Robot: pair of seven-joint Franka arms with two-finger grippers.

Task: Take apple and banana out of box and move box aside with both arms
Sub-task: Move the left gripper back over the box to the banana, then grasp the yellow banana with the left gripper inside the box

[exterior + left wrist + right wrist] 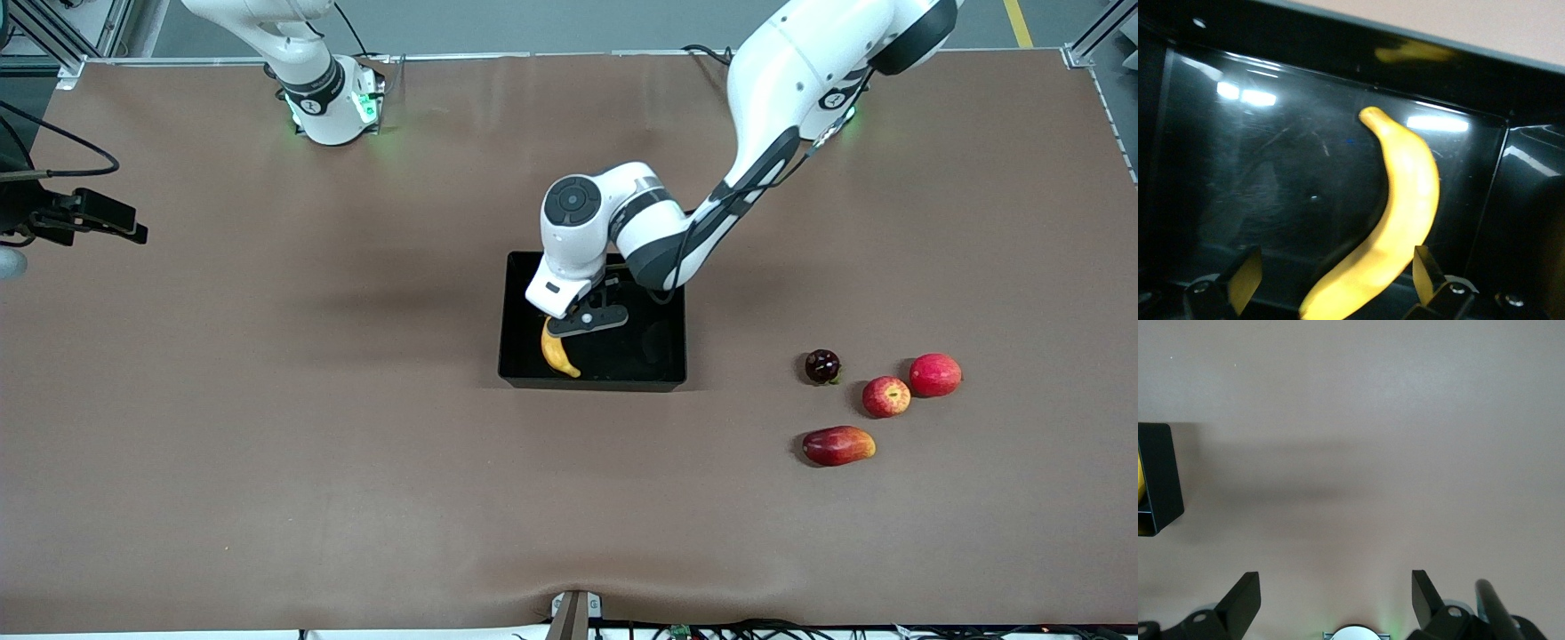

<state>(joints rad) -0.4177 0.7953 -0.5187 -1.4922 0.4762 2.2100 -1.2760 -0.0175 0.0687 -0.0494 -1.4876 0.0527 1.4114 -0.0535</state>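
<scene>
The yellow banana [558,354] lies inside the black bin [591,384], near the wall toward the right arm's end. My left gripper [587,320] hangs low in the bin over the banana's upper end. In the left wrist view my left gripper [1336,280] is open, and the banana [1405,200] lies between its fingertips [1245,280] on the bin's glossy floor [1271,167]. The small red apple with yellow streaks [885,396] sits on the table toward the left arm's end. My right gripper [1336,597] is open and empty over bare table, with a corner of the bin [1158,477] in its view.
Beside the apple lie a dark purple round fruit [822,365], a round red fruit [934,374] and a red-orange mango-like fruit [838,445], the last nearest the front camera. My right gripper hangs high over the table by the right arm's end.
</scene>
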